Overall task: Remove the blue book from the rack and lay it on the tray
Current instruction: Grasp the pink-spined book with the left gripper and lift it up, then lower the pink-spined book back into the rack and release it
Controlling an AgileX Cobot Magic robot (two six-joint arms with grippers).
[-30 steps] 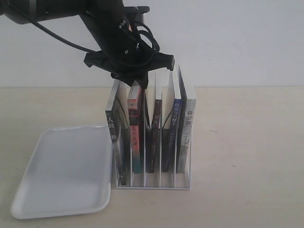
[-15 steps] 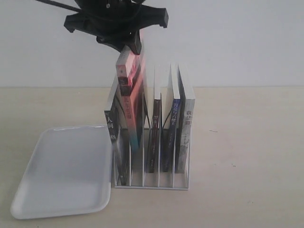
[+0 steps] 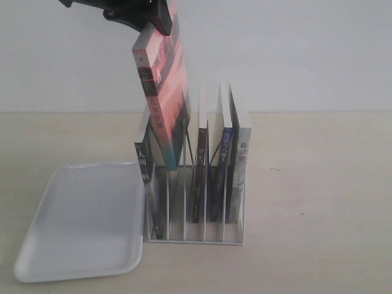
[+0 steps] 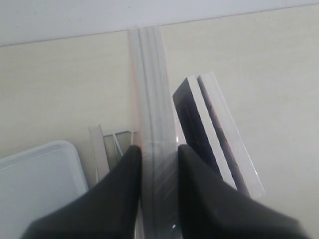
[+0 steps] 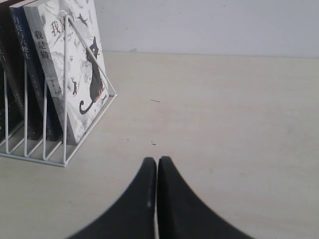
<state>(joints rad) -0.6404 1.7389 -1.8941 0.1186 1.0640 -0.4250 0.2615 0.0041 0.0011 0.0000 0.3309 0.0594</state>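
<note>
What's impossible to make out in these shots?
1. Left wrist view: lifted book shows only its page edge in the left pincer; cover unseen.
2. Exterior view: its cover is blurred; top edge cuts off the pincer.
3. Exterior view: blue book shows spine only; neighbours hide its cover.

The red book (image 3: 162, 92) looks blurred, and the left gripper (image 3: 158, 18) is cut off by the top edge.

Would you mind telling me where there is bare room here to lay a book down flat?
The white tray left of the rack lies bare. The tabletop right of the rack is bare too. The rack is crowded: four books stand in it, and the red-spined book in the left gripper hangs tilted with its lower end among the rods.
</note>
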